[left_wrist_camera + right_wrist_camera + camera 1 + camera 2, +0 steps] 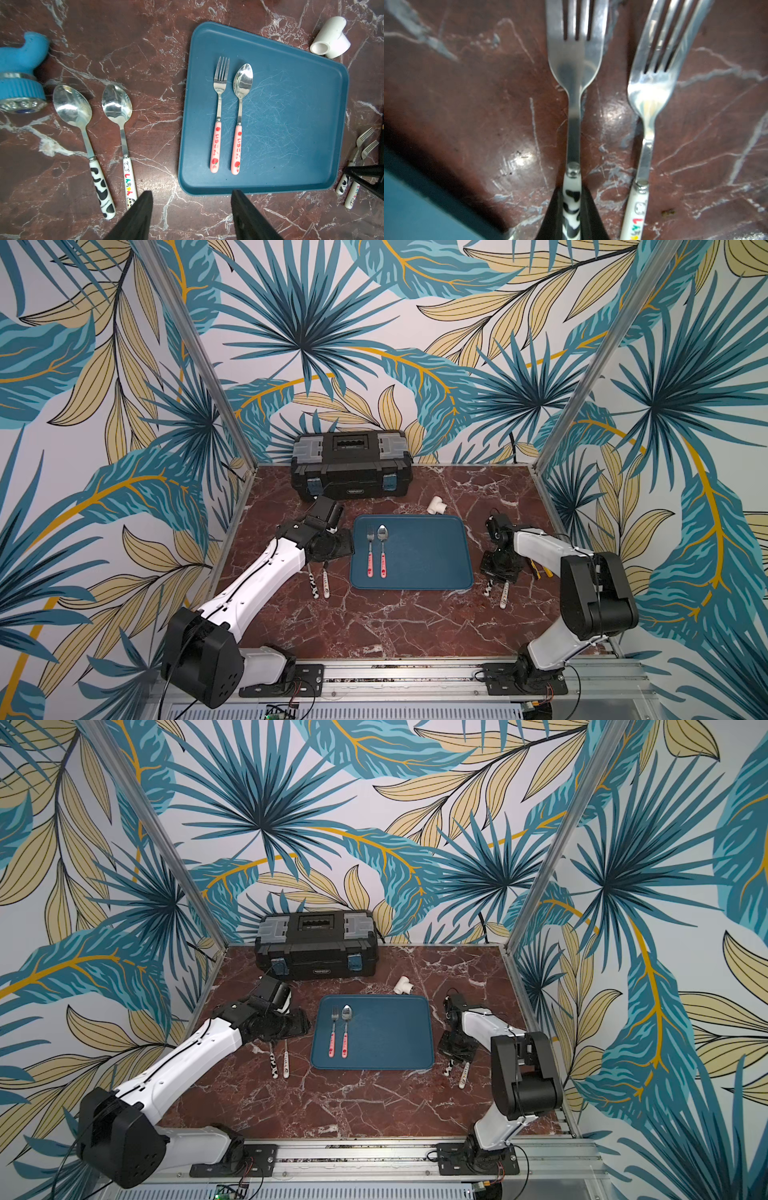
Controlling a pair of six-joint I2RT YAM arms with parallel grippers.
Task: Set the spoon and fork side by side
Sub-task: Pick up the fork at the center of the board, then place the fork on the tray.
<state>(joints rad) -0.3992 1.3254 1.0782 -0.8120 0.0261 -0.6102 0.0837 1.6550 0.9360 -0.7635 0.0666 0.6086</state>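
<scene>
Pink strawberry-handled fork (218, 116) and matching spoon (239, 118) lie side by side on the blue tray (291, 128), parallel, just apart, heads pointing toward the toolbox (351, 464) at the back of the desk (374, 626); fork sits on the side of the tray nearer the left arm, spoon next to it toward the tray's middle. Both top views show the same pair, e.g. fork (333, 1031) and spoon (345, 1029). Off the tray on the left arm's side, two spoons rest on the desk: cow-patterned spoon (83, 141) and white cartoon-handled spoon (122, 137), roughly parallel to the tray's pair. Off the tray on the opposite side, two forks: cow-patterned fork (574, 116) and white cartoon-handled fork (648, 128), close beside each other. Right gripper (572, 216) is clamped on the cow-patterned fork's handle, a finger pressed to each side of it. Left gripper (191, 216) hovers over the desk at the tray's left edge, fingers spread about halfway with nothing between them. White pipe fitting (330, 37) stands just beyond the tray's far corner. A blue ribbed object (18, 79) lies past the cow-patterned spoon's bowl, away from the tray; I can't tell what it is.
</scene>
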